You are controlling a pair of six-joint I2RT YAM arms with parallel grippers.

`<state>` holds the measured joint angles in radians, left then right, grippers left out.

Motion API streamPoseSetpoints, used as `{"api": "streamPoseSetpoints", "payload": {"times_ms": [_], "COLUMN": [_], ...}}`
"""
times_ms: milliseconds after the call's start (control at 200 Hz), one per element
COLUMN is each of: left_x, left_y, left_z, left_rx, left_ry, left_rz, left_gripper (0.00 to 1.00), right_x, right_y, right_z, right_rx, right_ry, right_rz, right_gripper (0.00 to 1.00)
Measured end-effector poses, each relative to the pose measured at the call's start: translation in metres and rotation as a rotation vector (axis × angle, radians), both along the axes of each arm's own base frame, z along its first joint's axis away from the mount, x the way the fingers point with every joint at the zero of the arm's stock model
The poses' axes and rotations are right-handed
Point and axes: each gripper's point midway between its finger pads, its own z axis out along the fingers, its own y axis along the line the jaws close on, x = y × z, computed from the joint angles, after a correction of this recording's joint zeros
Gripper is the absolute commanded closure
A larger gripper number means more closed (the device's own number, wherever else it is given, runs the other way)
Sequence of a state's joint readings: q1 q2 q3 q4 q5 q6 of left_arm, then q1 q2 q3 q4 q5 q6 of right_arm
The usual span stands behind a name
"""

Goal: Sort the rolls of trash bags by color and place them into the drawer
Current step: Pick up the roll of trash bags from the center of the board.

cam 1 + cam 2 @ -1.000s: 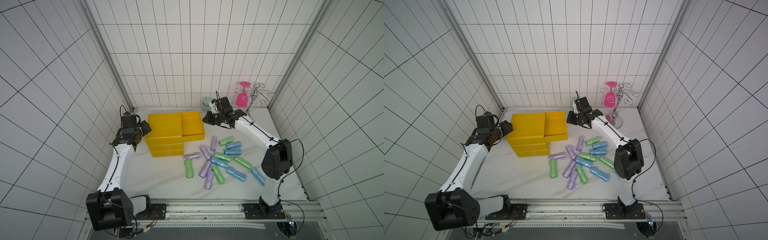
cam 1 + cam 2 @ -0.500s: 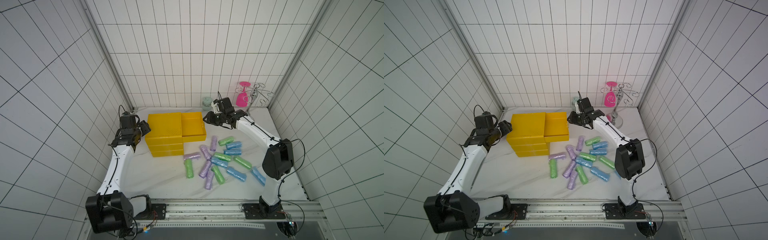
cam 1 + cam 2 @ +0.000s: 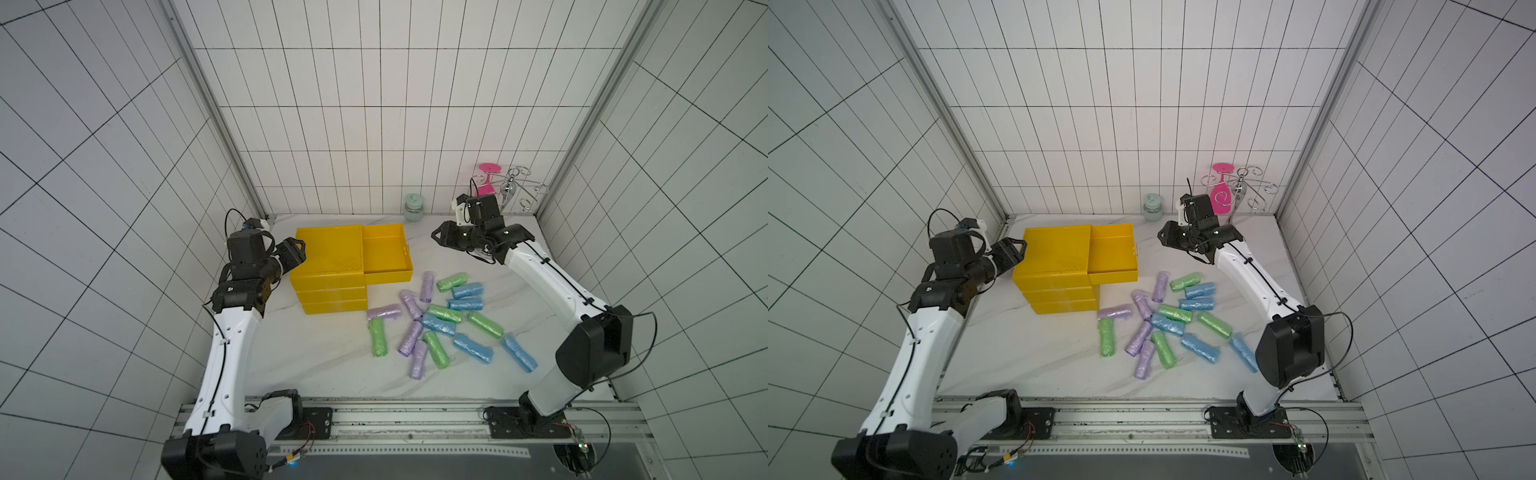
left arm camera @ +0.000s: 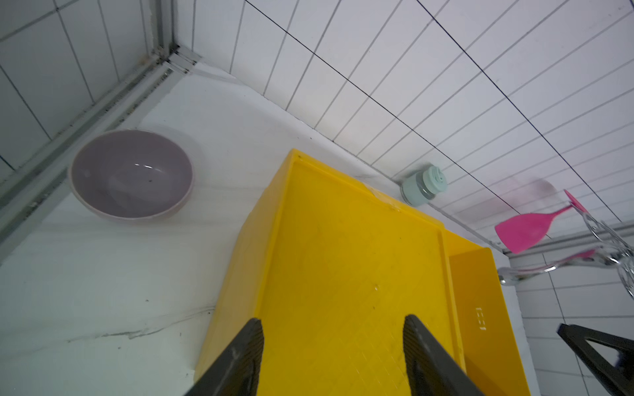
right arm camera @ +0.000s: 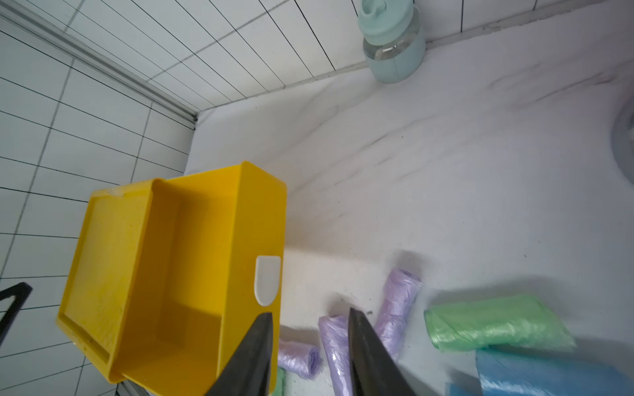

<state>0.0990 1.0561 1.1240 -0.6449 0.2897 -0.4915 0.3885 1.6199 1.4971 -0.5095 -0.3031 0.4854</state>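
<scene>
Marble tabletop (image 3: 332, 357), five green rolls (image 3: 484, 325), five blue (image 3: 473, 348), five lilac (image 3: 410, 338), left tool (image 4: 332, 320) wide, right tool (image 5: 310, 312) narrow

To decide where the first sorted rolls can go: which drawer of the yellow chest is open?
The top drawer, pulled out sideways and empty; the drawers beneath it sit pushed in, flush with the chest.

blue roll (image 5: 549, 377): cut off by the picture edge.
wire rack (image 4: 614, 240): cut off by the edge.
lower drawers (image 3: 332, 297): inside hidden.

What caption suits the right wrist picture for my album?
Open right gripper near the pulled-out yellow drawer; lilac rolls and a green roll nearby.
</scene>
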Motion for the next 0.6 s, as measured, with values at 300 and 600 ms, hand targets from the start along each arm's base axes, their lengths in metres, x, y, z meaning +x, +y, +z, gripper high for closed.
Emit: {"api": "streamPoseSetpoints", "payload": {"times_ms": [300,600], "left_x": [-0.077,-0.133], "left_y": [-0.105,-0.124], "left_z": [-0.013,-0.070], "left_rx": [-0.025,-0.086], "left_ry": [0.050,0.208], "left_rz": [-0.308,-0.349], "left_gripper": [0.38,0.38], "right_x": [-0.117,-0.201], "right_y": [-0.010,-0.003], "right_z": [-0.087,-0.127], "right_rx": [-0.147,-0.221], "right_ry": [0.233,0.322], "right_rz": [0.157,0.285], "right_gripper": [0.62,0.56]}}
